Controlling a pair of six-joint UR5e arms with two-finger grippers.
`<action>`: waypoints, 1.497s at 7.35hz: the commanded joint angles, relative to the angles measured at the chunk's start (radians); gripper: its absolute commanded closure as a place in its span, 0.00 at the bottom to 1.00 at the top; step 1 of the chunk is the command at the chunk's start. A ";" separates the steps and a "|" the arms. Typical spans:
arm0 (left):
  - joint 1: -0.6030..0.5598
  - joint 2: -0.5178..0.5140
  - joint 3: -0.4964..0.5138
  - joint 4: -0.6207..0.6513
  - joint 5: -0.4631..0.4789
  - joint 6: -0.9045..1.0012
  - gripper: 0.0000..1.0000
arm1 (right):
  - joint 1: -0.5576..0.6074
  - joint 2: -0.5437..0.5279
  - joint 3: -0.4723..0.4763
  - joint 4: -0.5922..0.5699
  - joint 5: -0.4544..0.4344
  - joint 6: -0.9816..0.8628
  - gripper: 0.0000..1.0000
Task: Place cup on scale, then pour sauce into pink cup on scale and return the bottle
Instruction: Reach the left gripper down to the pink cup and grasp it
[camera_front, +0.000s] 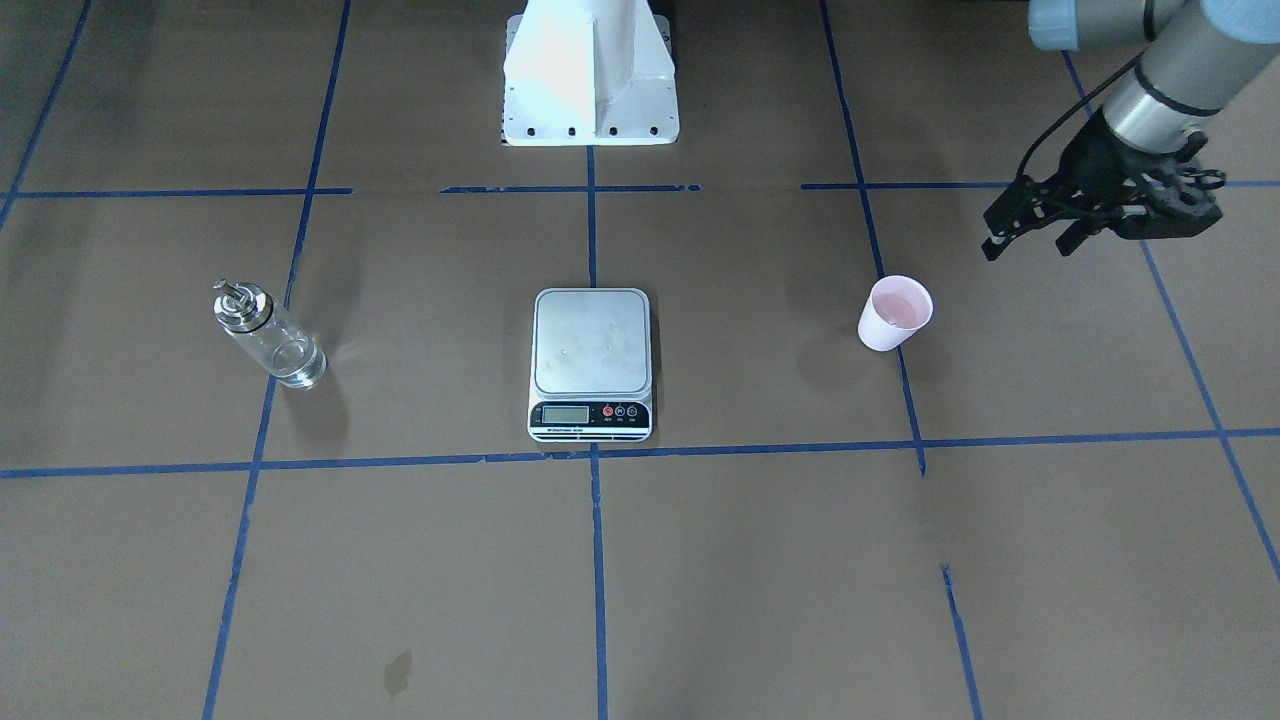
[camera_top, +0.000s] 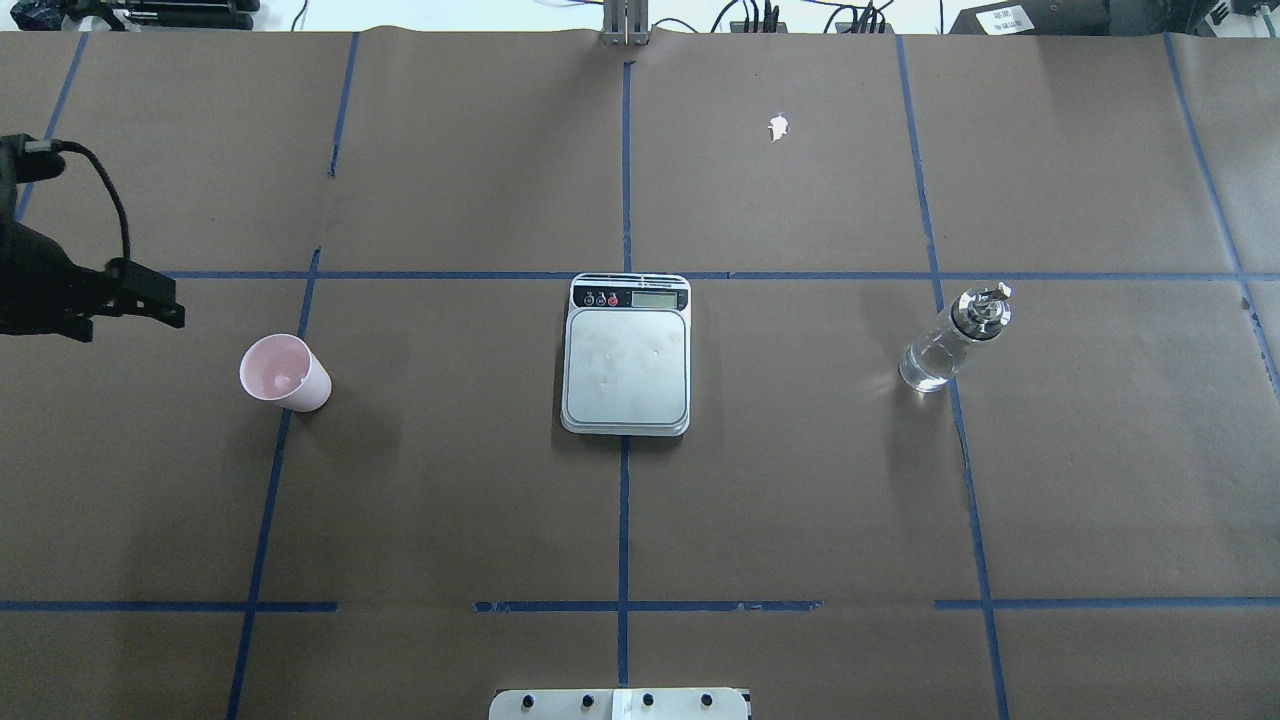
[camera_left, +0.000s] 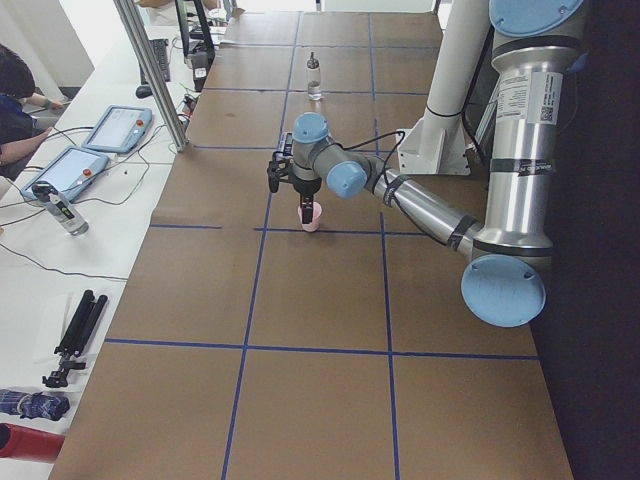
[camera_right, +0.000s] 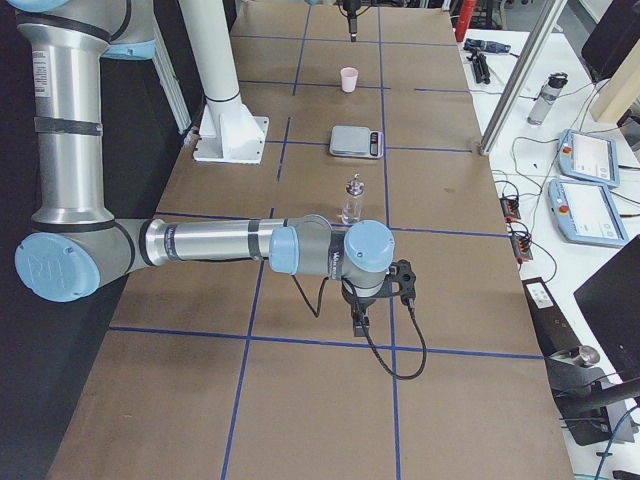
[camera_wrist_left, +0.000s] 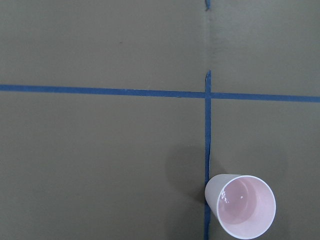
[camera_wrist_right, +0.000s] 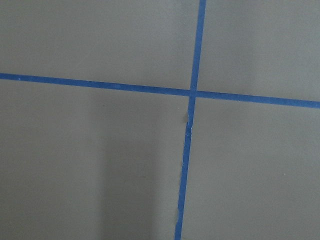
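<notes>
Pink inside and whitish on its outer wall, the cup stands upright and open on the left half of the bench, set on one of the blue tape lines that cross the brown paper cover. Nothing touches it. It is well apart from the scale, which lies flat at the middle of the bench, its steel platform bare and its black display strip turned towards the far edge, away from the robot. Well apart again, on the right half of the bench, the bottle stands upright on another tape line, silver cap and spout on top. The left gripper hangs in the air near the cup, on the side of the bench's left end, with its two black fingers spread apart and nothing between them. The left wrist view looks straight down on the paper, and the cup shows in its lower right corner. The right gripper hangs high over the bench near the right end, beyond the bottle and clear of it. It shows only in the side view, and its fingers are spread apart. At the bench's near edge, midway along, rises the robot's white pedestal.
</notes>
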 joint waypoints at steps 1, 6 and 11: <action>0.113 -0.045 0.087 -0.085 0.079 -0.191 0.00 | -0.001 -0.010 0.017 0.000 0.004 0.007 0.00; 0.165 -0.081 0.172 -0.108 0.102 -0.190 0.01 | -0.003 0.001 0.015 0.000 0.005 0.019 0.00; 0.165 -0.081 0.212 -0.150 0.102 -0.181 0.88 | -0.003 -0.001 0.023 0.000 0.005 0.019 0.00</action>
